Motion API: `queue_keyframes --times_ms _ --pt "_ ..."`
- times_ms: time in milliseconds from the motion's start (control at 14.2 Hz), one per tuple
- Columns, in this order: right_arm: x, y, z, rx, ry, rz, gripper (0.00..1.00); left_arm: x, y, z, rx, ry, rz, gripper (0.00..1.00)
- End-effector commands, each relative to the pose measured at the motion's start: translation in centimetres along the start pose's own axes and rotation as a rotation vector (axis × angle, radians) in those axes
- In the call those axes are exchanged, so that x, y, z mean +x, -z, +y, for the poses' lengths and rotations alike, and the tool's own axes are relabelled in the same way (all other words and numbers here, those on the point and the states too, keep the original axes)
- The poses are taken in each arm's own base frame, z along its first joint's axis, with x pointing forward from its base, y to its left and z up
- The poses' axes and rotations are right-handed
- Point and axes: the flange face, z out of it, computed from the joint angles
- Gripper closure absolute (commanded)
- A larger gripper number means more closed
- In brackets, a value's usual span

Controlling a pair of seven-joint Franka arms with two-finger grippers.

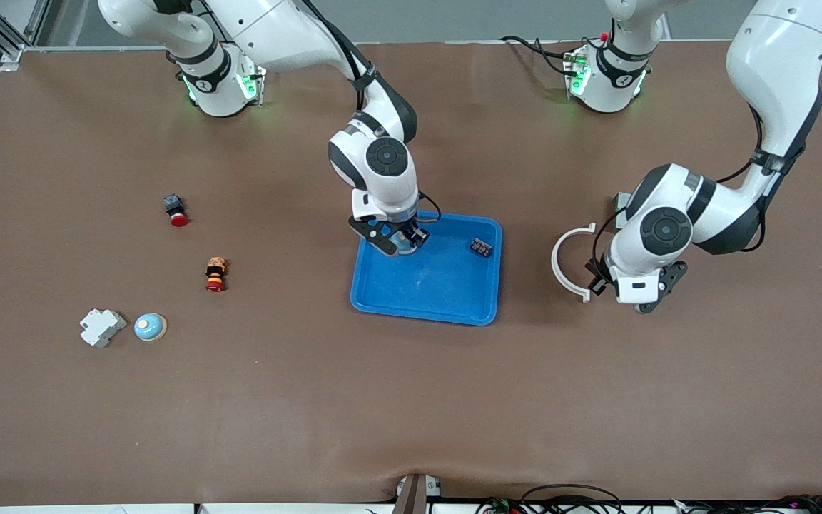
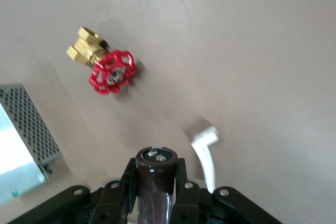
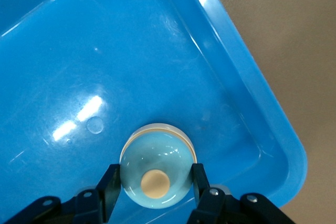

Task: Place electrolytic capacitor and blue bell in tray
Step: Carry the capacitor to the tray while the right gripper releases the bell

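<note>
The bright blue tray (image 1: pixel 425 289) lies mid-table. My right gripper (image 1: pixel 400 243) is low inside the tray's corner toward the robots' bases. Its fingers (image 3: pixel 107 187) are shut on a light blue bell (image 3: pixel 155 169) with a tan button, over the tray floor (image 3: pixel 105 66). My left gripper (image 1: pixel 641 303) is over the table toward the left arm's end, beside the tray. It is shut on a dark brown electrolytic capacitor (image 2: pixel 156 179), held upright between its fingers (image 2: pixel 125 179). A second light blue bell (image 1: pixel 149 327) sits on the table toward the right arm's end.
A small dark part (image 1: pixel 481 248) lies in the tray. A white curved piece (image 1: pixel 562 280) lies by the left gripper. A brass valve with red handwheel (image 2: pixel 107 66) and a grey perforated metal box (image 2: pixel 23 129) lie below it. A white block (image 1: pixel 102 327), a red-and-orange part (image 1: pixel 215 275) and a red button (image 1: pixel 175 209) lie toward the right arm's end.
</note>
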Motion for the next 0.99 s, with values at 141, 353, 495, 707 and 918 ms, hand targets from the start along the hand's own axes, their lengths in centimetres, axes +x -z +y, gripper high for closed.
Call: queue_keyframes --times_ms 141,353,495,707,918 --pt "-0.4 -0.6 -0.6 0.009 -0.013 0.020 1.00 -5.6 3.1 3.9 -0.053 0.115 -0.037 1.00" --pt "-0.3 -0.9 -0.5 0.007 -0.013 0.020 1.00 -9.1 3.5 7.7 -0.083 0.231 -0.082 1.00" --pt "-0.3 -1.3 -0.5 0.003 -0.013 0.020 1.00 -11.7 3.4 10.2 -0.095 0.284 -0.115 1.00" --pt "-0.2 -1.1 -0.6 0.006 -0.016 0.019 0.70 -16.2 2.8 12.9 -0.107 0.320 -0.145 1.00" --pt "-0.2 -1.2 -0.7 0.006 -0.041 0.024 0.00 -18.1 0.4 14.2 -0.112 0.349 -0.126 1.00"
